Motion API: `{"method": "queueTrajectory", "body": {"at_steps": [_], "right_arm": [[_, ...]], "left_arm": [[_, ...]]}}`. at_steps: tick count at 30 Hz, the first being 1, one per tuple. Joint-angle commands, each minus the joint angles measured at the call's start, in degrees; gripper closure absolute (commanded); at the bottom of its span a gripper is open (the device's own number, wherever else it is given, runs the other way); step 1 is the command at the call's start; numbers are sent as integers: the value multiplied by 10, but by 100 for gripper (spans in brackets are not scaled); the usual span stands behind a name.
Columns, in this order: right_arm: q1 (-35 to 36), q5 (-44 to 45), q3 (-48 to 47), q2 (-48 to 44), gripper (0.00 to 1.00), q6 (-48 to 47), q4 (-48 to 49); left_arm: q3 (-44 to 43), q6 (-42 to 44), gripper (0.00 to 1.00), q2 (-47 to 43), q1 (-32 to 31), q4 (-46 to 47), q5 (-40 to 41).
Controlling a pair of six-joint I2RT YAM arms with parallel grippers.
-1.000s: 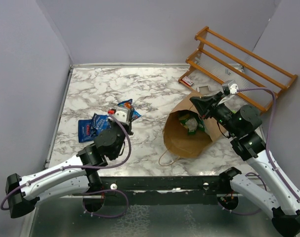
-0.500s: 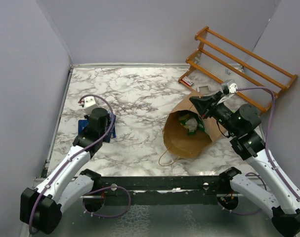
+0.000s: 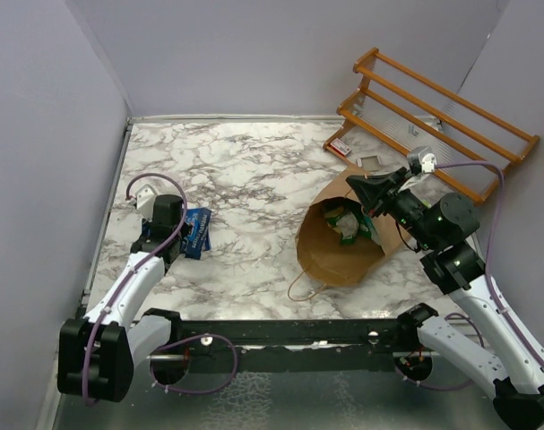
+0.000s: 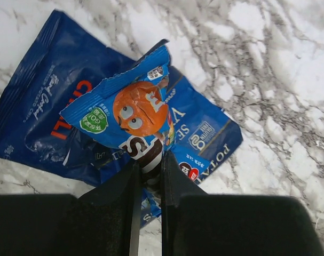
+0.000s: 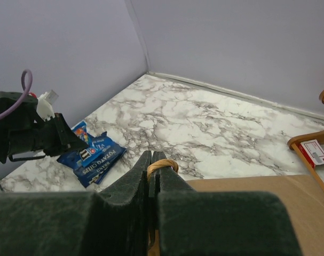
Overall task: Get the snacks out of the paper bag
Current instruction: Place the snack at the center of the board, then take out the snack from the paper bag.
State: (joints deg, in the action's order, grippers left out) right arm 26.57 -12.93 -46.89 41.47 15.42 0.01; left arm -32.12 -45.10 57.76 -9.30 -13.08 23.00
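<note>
Snack packet (image 4: 131,109), blue foil w/ orange print, pinched in left gripper (image 4: 148,173) jaws over blue chip packets (image 4: 36,109) on marble tabletop (image 4: 290,80), prob. for drop-off. Loop handle (image 5: 163,164) of brown kraft paper bag (image 3: 339,264) clamped in right gripper (image 5: 152,160) jaws, steadying mouth.

— How do the two arms look?
— Alike. The left arm (image 3: 124,287) and the right arm (image 3: 487,345) are both built of smooth white shell links joined by round black joint housings, and each sits on a chunky black base.
— Any cables?
— A thin purple cable (image 3: 473,163) loops free above the right arm's wrist and runs down along its links. The left arm's own purple cable (image 5: 23,88) arches over its wrist.
— And the ends?
— Each wrist carries a small white camera block (image 3: 146,199). The left gripper (image 4: 148,170) and the right gripper (image 5: 151,162) have flat, matte black fingers.
</note>
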Motion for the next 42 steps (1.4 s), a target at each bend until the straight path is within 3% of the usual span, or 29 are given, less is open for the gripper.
{"method": "queueTrajectory", "body": {"at_steps": [1,5,8,11,16,22,25,27,31,36,42], "right_arm": [[1,0,-9,-5,98,4,0],[1,0,-1,-8,98,6,7],[1,0,1,-10,98,7,4],[1,3,7,-13,98,4,4],[1,3,1,-11,98,2,2],[1,-2,1,-6,98,5,10],[1,-4,8,-6,98,6,17],[1,-5,11,-5,98,10,22],[1,-9,9,-1,98,12,22],[1,-12,10,2,98,17,24],[1,-12,12,3,98,20,29]], "left_arm": [[18,-49,80,17,32,3,-32],[19,-65,56,10,52,-12,-32],[11,-68,45,3,56,-19,-45],[3,-64,24,-2,56,-21,-66],[-28,-66,6,-17,56,-48,-94],[-68,-14,4,-44,56,-31,-175],[-60,47,5,-49,54,61,-335],[-42,37,3,-47,46,132,-433],[-10,-5,3,-38,30,245,-522],[19,-30,3,-29,-25,344,-544],[13,16,10,-32,-205,400,-435]]}}
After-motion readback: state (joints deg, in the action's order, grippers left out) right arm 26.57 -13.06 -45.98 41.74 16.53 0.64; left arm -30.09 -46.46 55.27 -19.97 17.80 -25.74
